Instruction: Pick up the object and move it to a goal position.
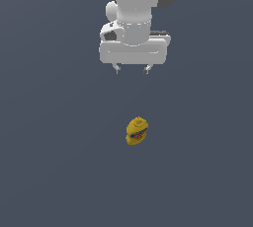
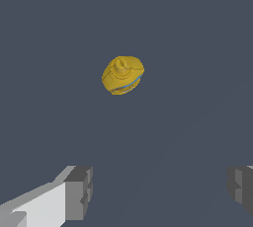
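Bottle point(image 1: 137, 131): upright on floor, cap up, untouched. Gripper point(image 1: 132, 69): fingers spread wide, empty, hovering well apart, likely poised for descent.

A flat, dark slate-blue ground point(image 1: 54, 171) fills the whole exterior view, edge to edge, with no seam, horizon or wall showing. Its tone is nearly uniform, with only a very slight shading from one area to another. The light is soft and even, with no sharp highlights and no hard-edged shadows anywhere on it. In the wrist view the same plain surface point(image 2: 197, 38) fills the background, matte and untextured, crossed by one faint, slightly lighter diagonal band.
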You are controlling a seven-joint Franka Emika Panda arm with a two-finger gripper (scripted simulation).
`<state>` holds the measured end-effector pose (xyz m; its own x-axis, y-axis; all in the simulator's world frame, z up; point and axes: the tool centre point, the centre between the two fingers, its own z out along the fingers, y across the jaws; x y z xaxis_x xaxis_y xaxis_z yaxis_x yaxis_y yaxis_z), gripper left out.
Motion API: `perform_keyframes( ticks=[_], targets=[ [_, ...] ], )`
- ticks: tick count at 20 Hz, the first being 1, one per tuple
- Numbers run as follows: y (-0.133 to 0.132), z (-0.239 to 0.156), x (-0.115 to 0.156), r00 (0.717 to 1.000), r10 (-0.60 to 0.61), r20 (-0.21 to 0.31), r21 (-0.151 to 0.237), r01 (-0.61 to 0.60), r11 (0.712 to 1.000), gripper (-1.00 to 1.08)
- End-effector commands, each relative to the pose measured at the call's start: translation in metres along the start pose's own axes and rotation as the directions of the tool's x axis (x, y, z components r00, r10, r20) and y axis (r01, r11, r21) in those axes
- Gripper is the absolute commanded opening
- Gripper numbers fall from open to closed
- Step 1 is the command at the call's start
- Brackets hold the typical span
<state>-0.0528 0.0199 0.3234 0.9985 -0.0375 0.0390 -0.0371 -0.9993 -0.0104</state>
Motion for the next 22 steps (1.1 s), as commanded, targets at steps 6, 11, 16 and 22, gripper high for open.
perform_keyframes(
  ticks=[6, 11, 16, 22],
  targets=[
    [-0.002, 0.008, 0.011, 0.994, 0.11, 0.007, 0.008, -0.11, 0.994, 1.0],
    [-0.005, 0.017, 0.023, 0.975, 0.223, 0.015, 0.012, -0.223, 0.975, 1.0],
    [-0.007, 0.029, 0.037, 0.936, 0.351, 0.024, 0.012, -0.351, 0.936, 1.0],
    [-0.011, 0.043, 0.052, 0.868, 0.496, 0.032, 0.007, -0.496, 0.868, 1.0]
  ],
)
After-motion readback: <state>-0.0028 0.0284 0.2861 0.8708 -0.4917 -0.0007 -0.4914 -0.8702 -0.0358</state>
